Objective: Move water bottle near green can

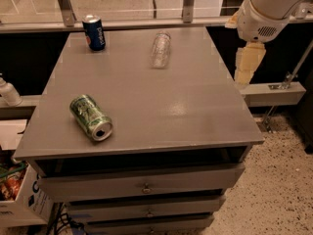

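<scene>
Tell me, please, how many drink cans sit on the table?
2: the green can lies on its side front-left; the blue Pepsi can stands back-left. The gripper hangs right of the table.

**Open middle, obstacles at the rim**

We find the claw [247, 65] hanging just off the right edge of the desk [195, 111], beside its far half. From there to the water bottle [161, 49], lying on its side near the far edge, we see only bare surface. The diagonal stretch from that bottle down to the green can [91, 117], on its side at the near left, is equally open. A blue can [94, 32] stands upright at the far left corner. Behind the far edge, two upright posts [188, 1] on a rail close off the back. A white bottle [9, 93] stands off the left edge, below the top.
</scene>
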